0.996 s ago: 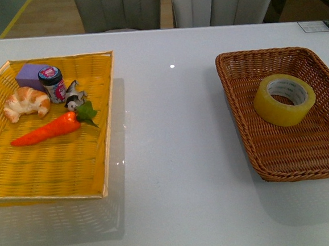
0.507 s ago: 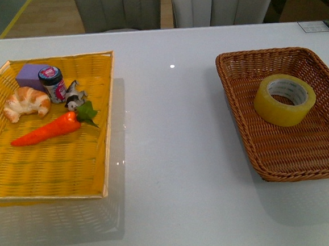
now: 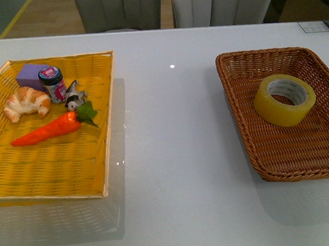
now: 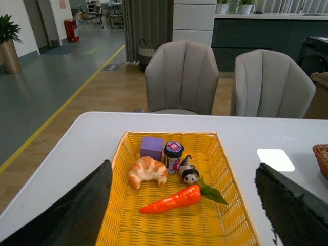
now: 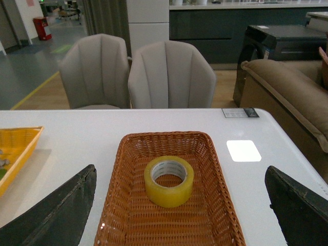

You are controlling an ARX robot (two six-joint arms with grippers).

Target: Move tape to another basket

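The tape (image 3: 284, 99) is a yellowish roll with a white core, lying flat in the brown wicker basket (image 3: 326, 150) on the right of the white table. No gripper shows in the front view. In the right wrist view the tape (image 5: 168, 181) sits mid-basket (image 5: 128, 215), ahead of my open right gripper (image 5: 180, 169), whose dark fingers (image 5: 61, 215) frame the basket with nothing between them. My left gripper (image 4: 183, 169) is open too, held back from the yellow tray (image 4: 225, 225), far from the tape.
On the left, the flat yellow tray (image 3: 54, 166) holds a croissant (image 3: 26, 102), a carrot (image 3: 48, 129), a small jar (image 3: 52, 83), a purple block (image 3: 29, 74) and a little figure (image 3: 75, 96). Two grey chairs (image 3: 217, 2) stand behind the table.
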